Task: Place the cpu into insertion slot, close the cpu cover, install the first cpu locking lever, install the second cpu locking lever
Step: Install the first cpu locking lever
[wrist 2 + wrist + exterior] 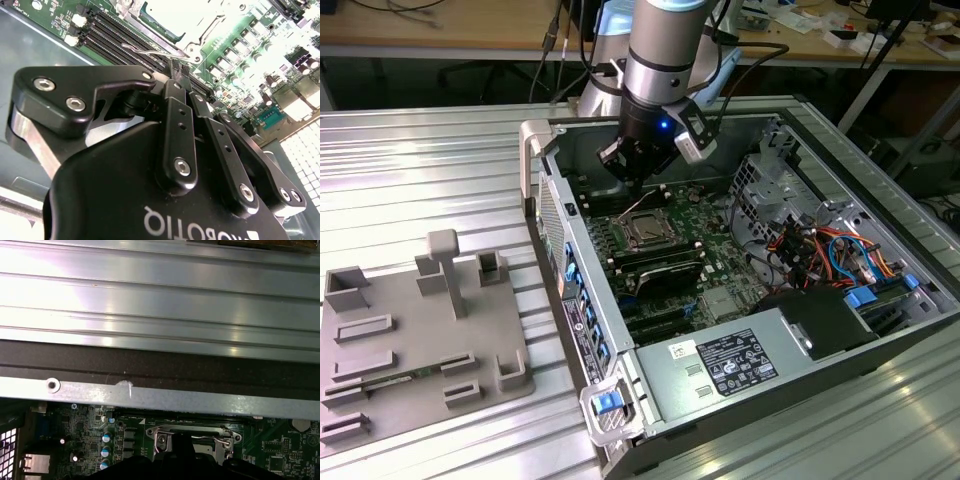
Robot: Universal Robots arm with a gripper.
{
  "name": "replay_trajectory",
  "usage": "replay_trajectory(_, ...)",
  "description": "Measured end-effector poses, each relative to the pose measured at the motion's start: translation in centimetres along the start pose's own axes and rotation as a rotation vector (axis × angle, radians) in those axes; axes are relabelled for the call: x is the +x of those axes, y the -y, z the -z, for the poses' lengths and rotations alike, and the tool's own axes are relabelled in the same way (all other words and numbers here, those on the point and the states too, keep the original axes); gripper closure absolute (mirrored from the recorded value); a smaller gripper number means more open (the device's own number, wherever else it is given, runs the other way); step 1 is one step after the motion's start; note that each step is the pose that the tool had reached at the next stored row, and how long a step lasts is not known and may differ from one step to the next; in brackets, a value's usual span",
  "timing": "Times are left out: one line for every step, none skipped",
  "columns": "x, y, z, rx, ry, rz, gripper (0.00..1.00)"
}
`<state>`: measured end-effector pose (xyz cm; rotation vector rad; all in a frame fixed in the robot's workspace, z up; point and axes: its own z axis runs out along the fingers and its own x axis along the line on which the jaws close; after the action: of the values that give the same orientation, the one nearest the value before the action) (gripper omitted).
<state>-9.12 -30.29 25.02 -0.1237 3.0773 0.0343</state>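
The black, multi-link gripper (pixel 632 178) on the silver-and-black arm hangs inside the open grey metal computer case (pixel 790 345), low over the green motherboard (pixel 692 225). In the second wrist view its fingertips (pixel 181 71) appear drawn close together into a narrow point, with no object visible between them; whether they fully meet I cannot tell.

Just below and ahead of the jaws lies the insertion slot (pixel 646 230), a square black socket with a silver metal surround. In the exterior view a dull silver square sits in its centre, which looks like the cpu (pixel 647 229) already seated, though the detail is too small to be sure. The cpu cover (pixel 192 25), a thin silver metal frame with a large square window, lies just beyond the fingertips in the second wrist view; it appears to lie flat over the socket. A thin bent wire locking lever (pixel 150 49) runs along the near edge of the socket, just beside the jaw tips and apart from them.

Alongside the jaws run the long black memory slots (pixel 127 37). Farther from the jaws, at the case's opposite end, sits the grey label-bearing power supply box (pixel 720 365). Well apart, outside the case on the ribbed metal table (pixel 430 165), rests a flat grey plastic fixture tray (pixel 415 335) with raised blocks.
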Motion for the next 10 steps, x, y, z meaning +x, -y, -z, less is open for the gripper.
replay_trajectory(0.00, 0.00, -0.01, 0.0001, 0.0000, 0.000, 0.89)
replay_trajectory(-0.01, 0.00, -0.02, -0.0001, 0.0001, 0.000, 0.89)
replay_trajectory(-0.02, 0.00, -0.04, 0.0000, 0.0000, 0.000, 0.89)
replay_trajectory(-0.04, 0.00, -0.07, 0.0000, 0.0002, 0.000, 0.89)
replay_trajectory(-0.07, 0.01, -0.10, 0.0000, 0.0000, 0.000, 0.89)
replay_trajectory(-0.08, 0.01, -0.15, 0.0000, 0.0001, 0.000, 0.89)
replay_trajectory(-0.09, 0.01, -0.22, -0.0001, 0.0001, 0.000, 0.89)
replay_trajectory(-0.10, 0.01, -0.36, -0.0001, 0.0000, 0.000, 0.89)
replay_trajectory(-0.10, 0.02, -0.49, 0.0000, 0.0000, 0.000, 0.89)
replay_trajectory(-0.11, 0.02, -0.59, 0.0000, 0.0000, 0.000, 0.89)
